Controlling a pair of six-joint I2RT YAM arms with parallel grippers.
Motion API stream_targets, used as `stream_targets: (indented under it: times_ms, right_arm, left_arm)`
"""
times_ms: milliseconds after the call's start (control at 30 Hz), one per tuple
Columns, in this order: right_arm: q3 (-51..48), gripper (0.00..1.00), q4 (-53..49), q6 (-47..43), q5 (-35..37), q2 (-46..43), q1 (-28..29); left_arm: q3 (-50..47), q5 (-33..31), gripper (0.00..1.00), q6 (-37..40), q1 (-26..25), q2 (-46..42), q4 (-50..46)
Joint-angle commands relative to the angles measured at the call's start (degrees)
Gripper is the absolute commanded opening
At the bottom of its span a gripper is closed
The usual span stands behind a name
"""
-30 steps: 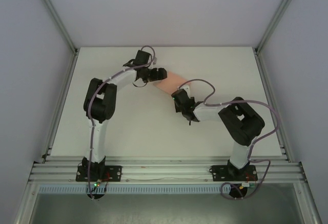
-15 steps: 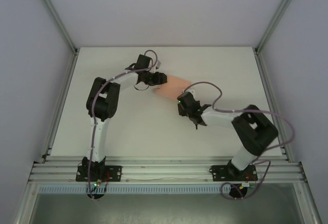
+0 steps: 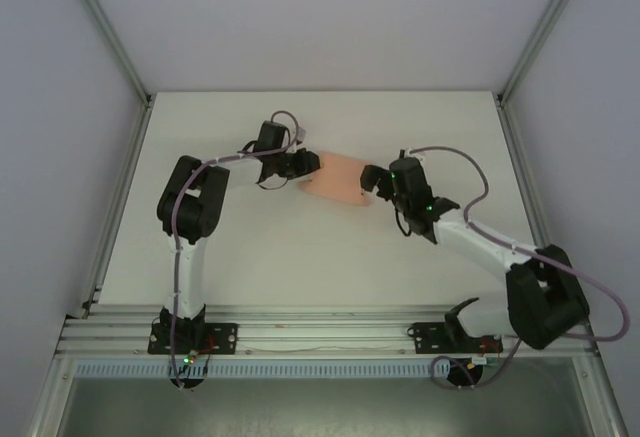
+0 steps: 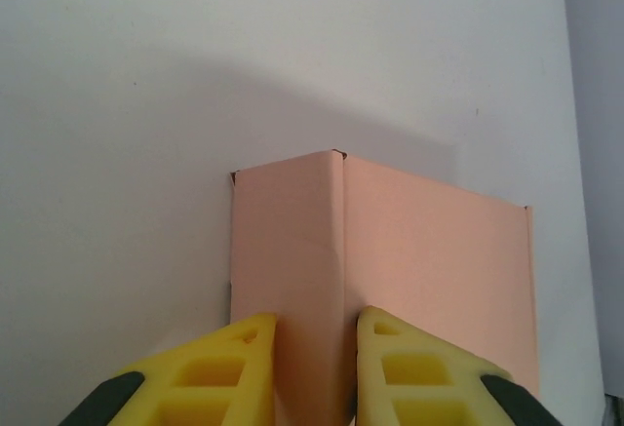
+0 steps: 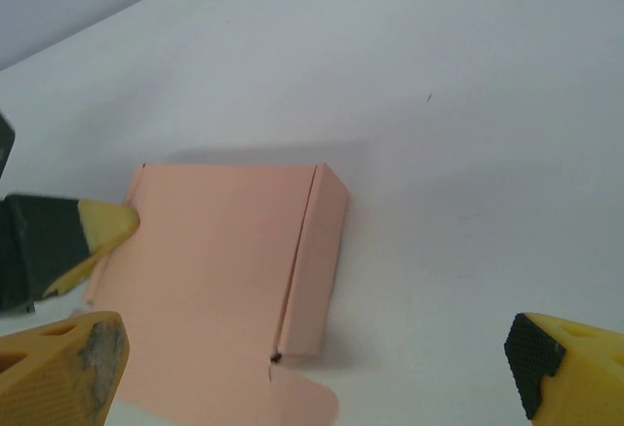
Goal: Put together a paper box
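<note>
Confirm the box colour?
The box is plain salmon pink with no print; the left wrist view shows it best.

The left arm (image 3: 188, 202) and right arm (image 3: 482, 247) had white tube links between bulky black joint housings, grey-purple cables (image 3: 455, 162) looping loosely alongside, black base plates (image 3: 193, 337) (tiny green and red lights beneath), and the left gripper (image 4: 317, 317) bore yellow fingers (image 4: 229, 377) with hollow moulded pockets.

A robotics lab test cell: silver aluminium frame rails (image 3: 320, 332) and plain white wall panels (image 3: 320, 17) are enclosing a flat white tabletop (image 3: 300, 257).
</note>
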Motion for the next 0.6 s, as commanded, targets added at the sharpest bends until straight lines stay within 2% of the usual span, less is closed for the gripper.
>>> stream_targets:
  times_ms: [0,100,267,567]
  right_arm:
    - [5.47,1.00,-2.48,5.40,-11.32,5.68,-3.68]
    - [9.08,1.00,-1.63,6.88,-20.00,11.11,-6.78]
    - [12.12,1.00,-0.88,8.39,-25.42,17.07,-9.57]
    - [16.51,0.97,2.34,6.89,-36.39,25.37,-9.85]
  left_arm:
    - [-3.55,1.05,0.19,-3.31,0.64,2.07,-3.33]
    - [-5.04,2.77,0.17,-5.93,1.71,2.79,-0.26]
    - [-6.80,5.82,0.15,-8.73,3.26,3.96,4.41]
    - [-6.35,5.35,0.15,-5.86,3.44,3.28,2.46]
